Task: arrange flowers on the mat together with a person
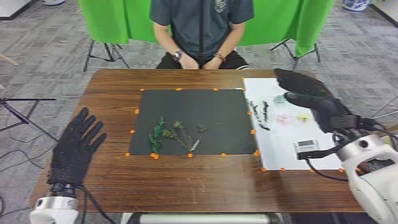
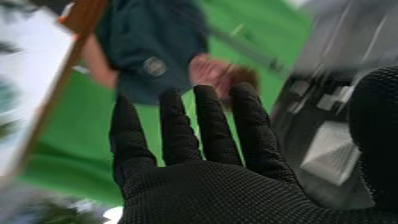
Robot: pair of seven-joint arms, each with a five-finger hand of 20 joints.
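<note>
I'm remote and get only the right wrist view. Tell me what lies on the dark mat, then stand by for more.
Observer: A dark green sprig lies on the near left part of the dark mat, with a lighter branching stem to its right.
Operator: Copy. Report the left hand.
Observer: The left hand is off to the left of the mat, its fingers straight and pointing toward the far side of the table.
Operator: Now tell me which pieces on the white sheet are closest to the mat.
Observer: The dark twigs; they lie along the left side of the white sheet, just right of the mat.
</note>
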